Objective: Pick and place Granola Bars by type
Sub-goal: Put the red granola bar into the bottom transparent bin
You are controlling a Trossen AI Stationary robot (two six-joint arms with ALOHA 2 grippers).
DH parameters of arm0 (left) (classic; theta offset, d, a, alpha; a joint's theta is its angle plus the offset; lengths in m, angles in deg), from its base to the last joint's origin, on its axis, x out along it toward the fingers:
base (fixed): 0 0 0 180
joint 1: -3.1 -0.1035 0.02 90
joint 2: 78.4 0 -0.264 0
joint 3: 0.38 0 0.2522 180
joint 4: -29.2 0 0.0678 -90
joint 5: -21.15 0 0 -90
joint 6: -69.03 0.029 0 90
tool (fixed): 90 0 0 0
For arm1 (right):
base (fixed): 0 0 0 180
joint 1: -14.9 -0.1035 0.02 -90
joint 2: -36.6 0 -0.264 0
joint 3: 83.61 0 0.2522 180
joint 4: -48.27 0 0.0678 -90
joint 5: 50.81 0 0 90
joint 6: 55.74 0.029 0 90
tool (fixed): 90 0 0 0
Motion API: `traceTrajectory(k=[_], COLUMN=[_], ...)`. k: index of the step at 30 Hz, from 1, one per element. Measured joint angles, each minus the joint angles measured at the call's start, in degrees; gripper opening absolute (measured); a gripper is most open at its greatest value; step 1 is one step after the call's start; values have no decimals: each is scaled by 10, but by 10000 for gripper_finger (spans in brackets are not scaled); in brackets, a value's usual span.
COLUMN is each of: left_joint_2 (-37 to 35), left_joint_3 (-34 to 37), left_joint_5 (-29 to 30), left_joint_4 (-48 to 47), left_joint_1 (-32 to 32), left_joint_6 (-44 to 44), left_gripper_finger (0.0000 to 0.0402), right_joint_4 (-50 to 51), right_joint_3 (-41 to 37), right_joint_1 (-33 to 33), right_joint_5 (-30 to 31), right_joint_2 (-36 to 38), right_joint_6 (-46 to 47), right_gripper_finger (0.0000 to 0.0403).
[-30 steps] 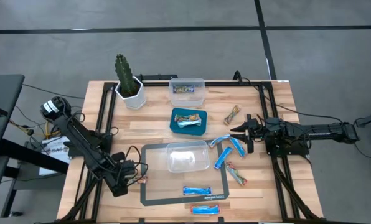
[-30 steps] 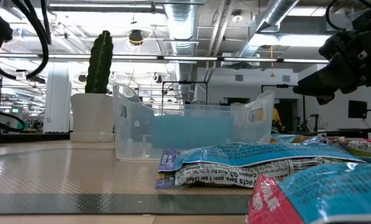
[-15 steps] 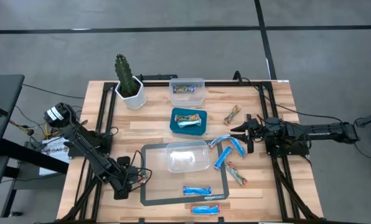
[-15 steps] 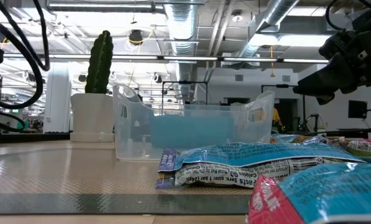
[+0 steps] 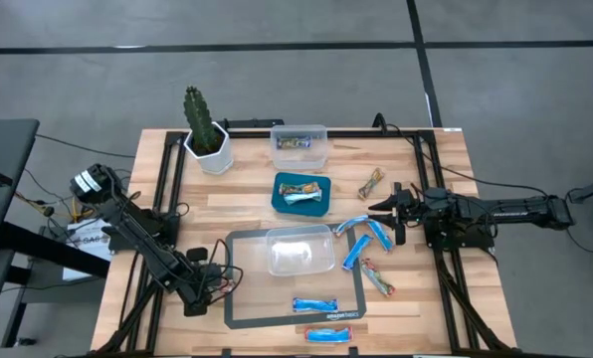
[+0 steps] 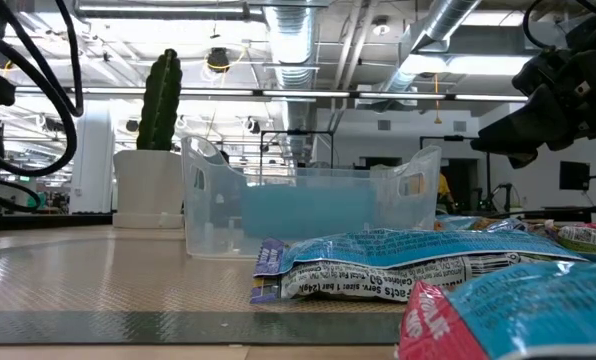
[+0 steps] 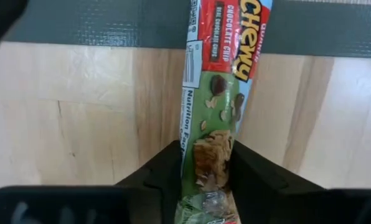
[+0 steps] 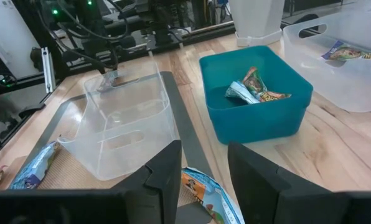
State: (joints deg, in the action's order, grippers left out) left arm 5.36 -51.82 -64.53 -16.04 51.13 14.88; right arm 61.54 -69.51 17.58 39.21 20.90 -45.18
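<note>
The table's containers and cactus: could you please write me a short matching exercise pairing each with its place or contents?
Things:
1. cactus
2. teal bin
3. large clear tub
4. small clear tub

Descriptions:
a. on the dark mat, no bars inside
b. in a white pot
c. at the table's far edge, one bar inside
d. mid-table, holding wrapped bars

Pairs: 1-b, 2-d, 3-a, 4-c

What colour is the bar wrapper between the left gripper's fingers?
Red and green chocolate chip bar; the left wrist view shows it best.
</note>
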Motion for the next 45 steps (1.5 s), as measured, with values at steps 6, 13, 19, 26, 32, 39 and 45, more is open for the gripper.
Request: traceTrajectory(k=[6, 13, 19, 26, 32, 39, 45], left_joint_2=[-24, -72, -92, -92, -92, -82, -35], left_joint_3=[-23, -59, -115, -209, -277, -306, -313], left_joint_5=[-10, 12, 38, 39, 39, 40, 12], left_joint_4=[6, -1, 12, -11, -72, -100, -95], left_joint_1=[0, -12, -54, -129, -210, -333, -414], left_joint_6=[-3, 7, 86, 212, 283, 330, 350], left_gripper_finger=[91, 90, 90, 90, 90, 90, 90], right_joint_4=[0, 0, 0, 0, 0, 0, -1], right_joint_3=[0, 0, 0, 0, 0, 0, 0], right_joint_1=[0, 0, 0, 0, 0, 0, 0], right_joint_5=[0, 0, 0, 0, 0, 0, 0], right_joint_2=[0, 0, 0, 0, 0, 0, 0], right_joint_6=[0, 0, 0, 0, 0, 0, 0], right_gripper_finger=[124, 124, 124, 124, 124, 124, 124])
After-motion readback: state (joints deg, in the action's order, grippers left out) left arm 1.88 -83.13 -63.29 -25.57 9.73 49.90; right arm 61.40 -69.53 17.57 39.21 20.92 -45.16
